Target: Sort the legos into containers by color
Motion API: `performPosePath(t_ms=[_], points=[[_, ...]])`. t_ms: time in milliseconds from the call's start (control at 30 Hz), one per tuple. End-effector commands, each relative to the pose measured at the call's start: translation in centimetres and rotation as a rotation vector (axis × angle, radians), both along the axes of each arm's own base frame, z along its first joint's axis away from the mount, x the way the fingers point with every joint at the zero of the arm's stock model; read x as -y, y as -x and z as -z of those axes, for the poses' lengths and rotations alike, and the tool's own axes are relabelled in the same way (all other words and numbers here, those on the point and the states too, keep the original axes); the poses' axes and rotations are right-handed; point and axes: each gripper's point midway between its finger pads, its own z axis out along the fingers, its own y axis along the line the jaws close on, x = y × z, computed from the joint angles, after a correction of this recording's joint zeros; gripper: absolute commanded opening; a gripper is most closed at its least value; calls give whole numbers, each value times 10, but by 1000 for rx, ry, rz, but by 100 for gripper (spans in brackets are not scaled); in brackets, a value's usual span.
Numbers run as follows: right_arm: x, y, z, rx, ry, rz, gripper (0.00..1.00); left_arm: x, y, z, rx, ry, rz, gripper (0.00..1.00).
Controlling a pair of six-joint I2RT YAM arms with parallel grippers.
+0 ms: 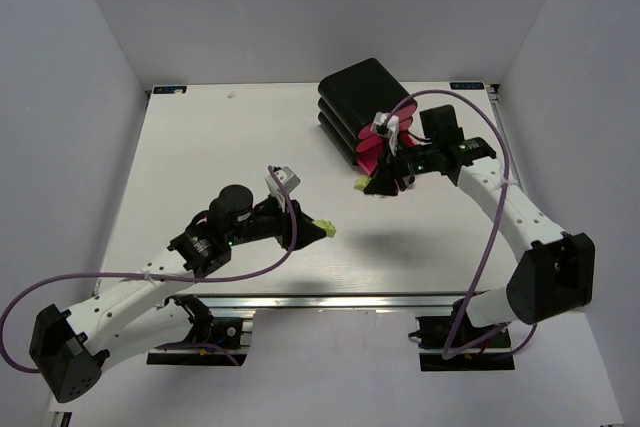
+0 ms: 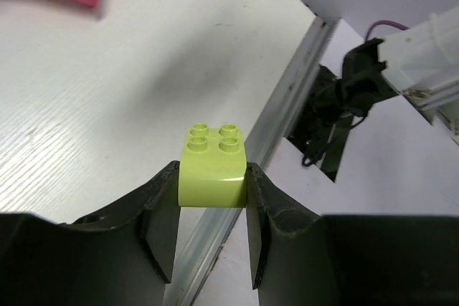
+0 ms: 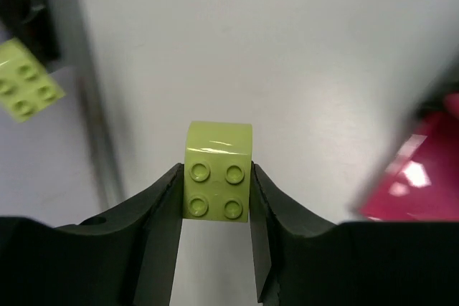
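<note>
Two grippers are pinching: left gripper (image 2: pixel 212 185) a rounded yellow-green brick (image 2: pixel 213 171), right gripper (image 3: pixel 216 193) a square yellow-green brick (image 3: pixel 219 157) beside pink drawers (image 1: pixel 369 153).

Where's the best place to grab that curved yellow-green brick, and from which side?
Grip the curved yellow-green brick on its two flat, parallel side walls, as the left end effector does now. Come in from the curved face, straddling it: those walls give flat, square contact, while the rounded face and the studded top would not.
</note>
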Motion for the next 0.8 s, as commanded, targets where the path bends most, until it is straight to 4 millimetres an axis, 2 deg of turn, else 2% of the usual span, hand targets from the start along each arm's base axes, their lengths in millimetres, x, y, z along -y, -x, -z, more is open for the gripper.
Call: performPosePath(t_ms=[0, 33, 67, 167, 200, 267, 300, 467, 500, 533, 567, 600, 633, 667, 700, 767], points=[[24, -86, -34, 289, 82, 367, 0, -15, -13, -7, 45, -39, -96, 5], [31, -94, -32, 313, 106, 424, 0, -16, -14, -8, 48, -44, -106, 5], [46, -108, -21, 358, 158, 511, 0, -19, -16, -8, 52, -53, -121, 5], [70, -126, -3, 396, 254, 614, 0, -21, -18, -7, 50, -59, -141, 5], [73, -131, 12, 370, 297, 623, 0, -21, -19, -6, 51, -58, -146, 5], [79, -138, 22, 354, 339, 644, 0, -22, -23, -5, 47, -59, -167, 5], [79, -141, 34, 335, 363, 639, 0, -22, -24, -3, 41, -63, -175, 5], [78, -157, 49, 316, 392, 636, 0, -14, -32, -5, 28, -35, -201, 5], [73, -162, 64, 278, 418, 613, 15, -8, -36, -7, 25, -23, -196, 5], [74, -165, 60, 285, 413, 621, 16, -6, -37, -2, 16, -33, -196, 5], [72, -166, 63, 274, 417, 612, 28, -3, -40, -5, 21, -19, -194, 5], [71, -166, 70, 258, 426, 606, 32, 0, -42, -7, 22, -12, -192, 5], [71, -169, 71, 256, 427, 606, 37, 4, -46, -2, 8, -22, -193, 5], [70, -169, 74, 251, 426, 603, 45, 8, -50, -8, 20, 4, -195, 5], [69, -169, 77, 246, 428, 599, 47, 11, -53, -12, 26, 14, -197, 5], [68, -169, 77, 239, 421, 597, 58, 20, -62, -8, 18, 22, -204, 5]])
